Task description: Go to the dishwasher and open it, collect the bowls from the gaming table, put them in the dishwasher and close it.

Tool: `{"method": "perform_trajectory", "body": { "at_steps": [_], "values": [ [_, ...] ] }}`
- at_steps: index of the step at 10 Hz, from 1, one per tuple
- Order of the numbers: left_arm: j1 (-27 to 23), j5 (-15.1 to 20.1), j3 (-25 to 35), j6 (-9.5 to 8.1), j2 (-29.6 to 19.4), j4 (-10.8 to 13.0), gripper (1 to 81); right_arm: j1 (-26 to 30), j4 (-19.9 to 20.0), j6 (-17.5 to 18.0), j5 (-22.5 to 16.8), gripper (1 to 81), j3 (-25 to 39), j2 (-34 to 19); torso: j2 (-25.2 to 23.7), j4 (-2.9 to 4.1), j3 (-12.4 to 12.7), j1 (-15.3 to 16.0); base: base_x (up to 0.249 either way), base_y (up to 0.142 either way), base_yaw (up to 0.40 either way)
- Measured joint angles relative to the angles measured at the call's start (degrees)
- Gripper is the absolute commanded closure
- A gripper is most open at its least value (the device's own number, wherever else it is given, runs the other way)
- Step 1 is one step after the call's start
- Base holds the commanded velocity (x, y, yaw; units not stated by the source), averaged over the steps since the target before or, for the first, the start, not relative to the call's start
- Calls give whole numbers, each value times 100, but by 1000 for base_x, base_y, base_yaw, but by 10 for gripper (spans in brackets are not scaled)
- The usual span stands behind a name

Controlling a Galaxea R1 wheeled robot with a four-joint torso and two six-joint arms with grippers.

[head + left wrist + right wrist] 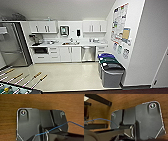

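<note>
Beneath both of my wrist cameras lies a wood-grained surface point(41, 101), against which my own dark mounting plates stand out; whether either pincer stands wide, narrow or closed on anything I cannot tell, for the pictures do not resolve that. A thin blue cable point(55, 128) crosses the left wrist view. Outward from there, the head view looks across a pale kitchen floor point(67, 75) to a run of white cabinets point(66, 53) under a countertop with a sink point(70, 43). The dishwasher point(88, 53), its brushed steel front shut, sits in that run just right of the centre of the view, straight ahead and slightly toward my right arm's side, well apart from me. Its bar handle runs horizontally along the top edge, so I judge that the door will hinge down toward me and that my right arm is the nearer one for the pull. Waste bins point(111, 71) with coloured lids stand against the right-hand wall, near the line of approach. A refrigerator point(11, 45) stands at far left, and the foosball table point(15, 87), its rods reaching over the floor, occupies the near left corner.
</note>
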Motion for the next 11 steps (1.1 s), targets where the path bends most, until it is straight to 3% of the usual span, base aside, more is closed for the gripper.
{"method": "perform_trajectory", "body": {
  "at_steps": [11],
  "values": [
    [0,-127,-20,-89,-12,-2,10,9,-2,-23,0,10,-45,-57,0,0,0,0,279,0,0]
  ]
}}
